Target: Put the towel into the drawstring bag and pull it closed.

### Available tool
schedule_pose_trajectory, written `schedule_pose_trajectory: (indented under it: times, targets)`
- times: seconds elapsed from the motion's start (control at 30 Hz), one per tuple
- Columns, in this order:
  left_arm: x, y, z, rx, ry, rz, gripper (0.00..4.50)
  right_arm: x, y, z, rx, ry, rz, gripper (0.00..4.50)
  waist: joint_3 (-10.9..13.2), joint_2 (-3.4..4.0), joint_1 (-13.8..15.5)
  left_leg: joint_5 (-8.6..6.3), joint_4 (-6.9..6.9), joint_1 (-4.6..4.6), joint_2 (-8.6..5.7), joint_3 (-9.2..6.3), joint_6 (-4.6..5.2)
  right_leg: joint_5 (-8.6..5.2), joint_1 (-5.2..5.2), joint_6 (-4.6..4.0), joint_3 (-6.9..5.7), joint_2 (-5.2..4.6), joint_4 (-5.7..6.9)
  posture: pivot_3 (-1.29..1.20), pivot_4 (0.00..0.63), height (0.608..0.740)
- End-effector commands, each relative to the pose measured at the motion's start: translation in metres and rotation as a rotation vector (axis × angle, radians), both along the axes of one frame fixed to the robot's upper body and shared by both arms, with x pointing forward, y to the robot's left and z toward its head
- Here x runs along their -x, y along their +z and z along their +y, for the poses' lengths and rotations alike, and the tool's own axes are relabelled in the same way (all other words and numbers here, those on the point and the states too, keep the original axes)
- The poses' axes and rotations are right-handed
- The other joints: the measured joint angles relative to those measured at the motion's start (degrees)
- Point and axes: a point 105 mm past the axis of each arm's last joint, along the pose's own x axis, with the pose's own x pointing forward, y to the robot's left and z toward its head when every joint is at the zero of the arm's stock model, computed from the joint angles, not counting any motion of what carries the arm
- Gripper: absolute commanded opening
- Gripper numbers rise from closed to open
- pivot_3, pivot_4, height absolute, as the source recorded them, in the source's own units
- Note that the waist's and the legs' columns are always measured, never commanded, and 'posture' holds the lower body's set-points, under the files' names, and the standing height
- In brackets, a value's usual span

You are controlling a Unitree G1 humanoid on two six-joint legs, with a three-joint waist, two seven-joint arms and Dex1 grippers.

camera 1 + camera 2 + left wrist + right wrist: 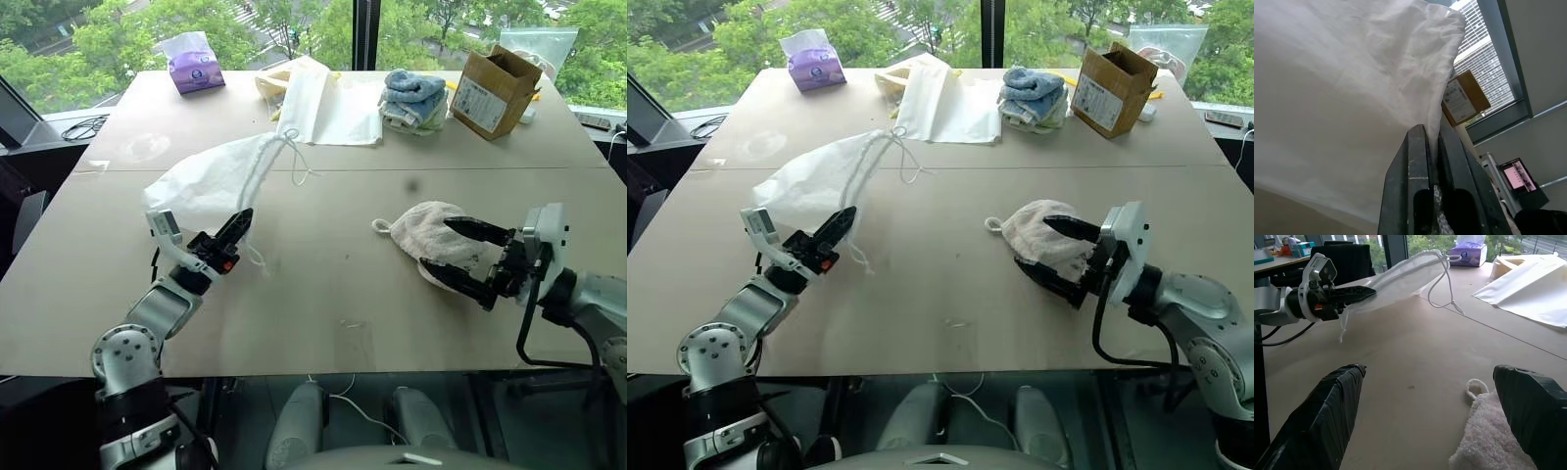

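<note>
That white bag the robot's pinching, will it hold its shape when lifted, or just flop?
Probably flop: the drawstring bag is thin cloth that already sags and creases from the left gripper. It looks light, rising from one small pinch. Its loose cords would likely dangle and trail.

on the counter (323,323), the drawstring bag (201,181) lies left and the towel (431,235) right, well apart. far behind: tissue pack (196,67) left, folded towels (413,98) and cardboard box (495,90) right.
</note>
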Motion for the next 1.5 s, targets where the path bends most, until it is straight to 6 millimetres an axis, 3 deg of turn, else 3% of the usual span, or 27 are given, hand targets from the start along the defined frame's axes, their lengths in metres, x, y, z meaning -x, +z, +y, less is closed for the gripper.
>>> schedule_pose_trajectory:
  times: [0.03, 0.83, 1.37, 1.5]
  targets:
    - [0.009, 0.019, -0.011, 0.054, -0.099, -0.041, 0.04, 0.002, 0.009, 0.004, -0.004, 0.007, -0.052, 4.5, 0.0, 0.0, 0.0, 0.0, 0.0, 0.0, 0.0, 0.01, 0.0, 0.0, 0.0, 0.0, 0.01, 0.0, 0.0, 0.0, 0.15, 0.74]
    - [-0.003, -0.024, -0.038, 0.101, -0.138, 0.159, 0.04, 0.003, 0.008, -0.003, 0.025, -0.033, -0.052, 4.5, 0.0, 0.0, 0.1, 0.02, -0.01, 0.0, -0.03, 0.03, -0.04, 0.0, 0.0, 0.0, 0.06, 0.0, -0.02, 0.0, 0.15, 0.74]
    - [-0.004, -0.059, -0.049, -0.131, -0.123, 0.217, 0.04, 0.002, 0.007, -0.005, 0.029, -0.052, -0.055, 4.5, 0.0, 0.02, 0.1, 0.02, -0.03, 0.01, -0.03, 0.04, -0.04, 0.0, 0.0, 0.0, 0.06, 0.01, -0.04, 0.0, 0.15, 0.74]
    - [-0.007, -0.058, -0.048, -0.145, -0.116, 0.2, 1.44, 0.003, 0.006, -0.005, 0.027, -0.057, -0.056, 4.5, 0.0, 0.02, 0.1, 0.02, -0.04, 0.03, -0.03, 0.03, -0.03, 0.0, 0.0, 0.0, 0.06, 0.02, -0.03, 0.0, 0.15, 0.74]
